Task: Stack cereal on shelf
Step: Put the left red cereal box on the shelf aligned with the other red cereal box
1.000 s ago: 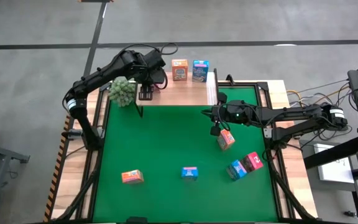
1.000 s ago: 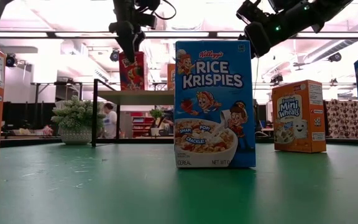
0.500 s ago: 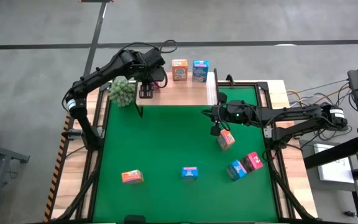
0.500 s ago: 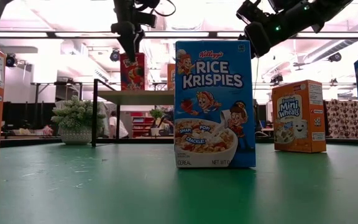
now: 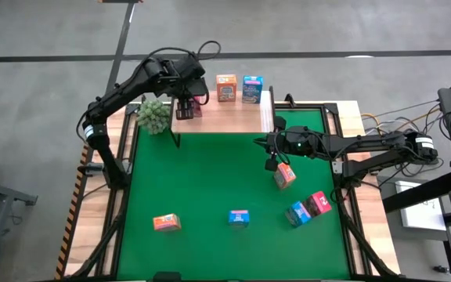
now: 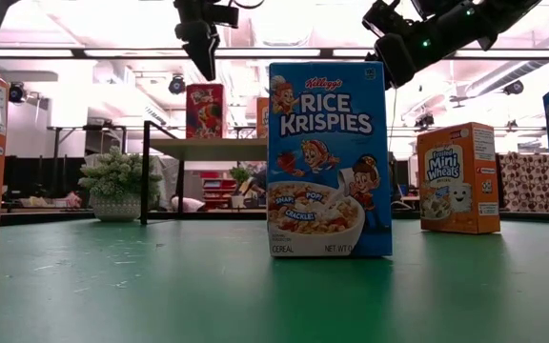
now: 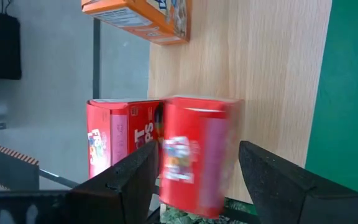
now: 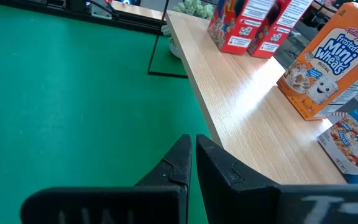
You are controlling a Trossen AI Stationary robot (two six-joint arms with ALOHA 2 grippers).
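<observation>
Red cereal boxes (image 7: 194, 158) motion-blurred

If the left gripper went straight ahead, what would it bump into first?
Most likely the front pink-red cardboard cereal box on the light wooden shelf; the open left gripper points straight at it, with a second pink-red box just behind.

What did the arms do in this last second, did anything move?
The left tool, jaws open, is lifting away from the pink-red cardboard cereal box it left on the light wooden shelf; the box stands alone there beside another pink-red box. The right tool stayed shut above the green mat, and the boxes on the mat did not move.
</observation>
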